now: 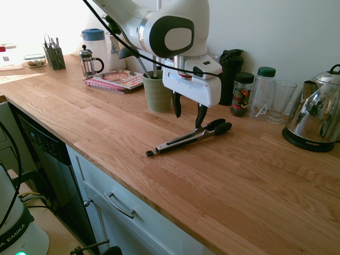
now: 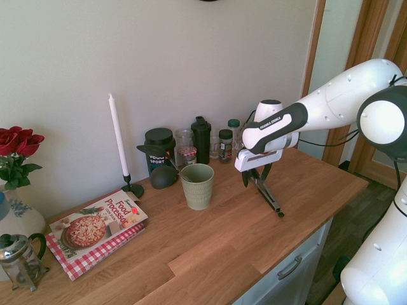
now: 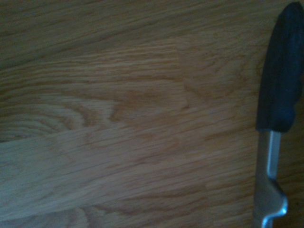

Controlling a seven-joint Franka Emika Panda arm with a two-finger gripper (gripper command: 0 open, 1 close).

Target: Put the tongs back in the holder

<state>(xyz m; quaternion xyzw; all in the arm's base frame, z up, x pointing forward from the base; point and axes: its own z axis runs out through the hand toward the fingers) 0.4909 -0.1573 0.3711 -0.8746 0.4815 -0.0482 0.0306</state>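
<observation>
Pale blue drawer front point(image 1: 119, 194) with a curved metal handle stands nearest in the first exterior view, below the edge of the wooden surface point(image 1: 175, 183). The tongs point(image 1: 188, 140) lie on that surface, outside the utensil pot: two slim silver arms, with the small black tab at the hinge end towards the drawer side and the black rounded tips towards the electric kettle point(image 1: 311, 109). Above them hangs the claw point(image 1: 188, 121), its two black fingers spread wide with a gap between; one fingertip overlaps the tongs in the first exterior view, and I cannot tell whether it touches them. In the wrist view one black tip and part of a silver arm show.

The sage-green ribbed utensil pot point(image 2: 198, 187) is upright near the tongs, with a black-headed utensil point(image 2: 152, 150) leaning out of it. Behind, along the wall, stand a black-lidded tub point(image 2: 160, 152), a black shaker bottle point(image 2: 201, 140) and a dark-lidded jar point(image 2: 226, 146). To the other side of the pot, a white taper candle point(image 2: 118, 136) rises from a black holder beside the Food Processor cookbook point(image 2: 95, 232); farther along are a French press point(image 2: 22, 260) and red roses point(image 2: 20, 141).
</observation>
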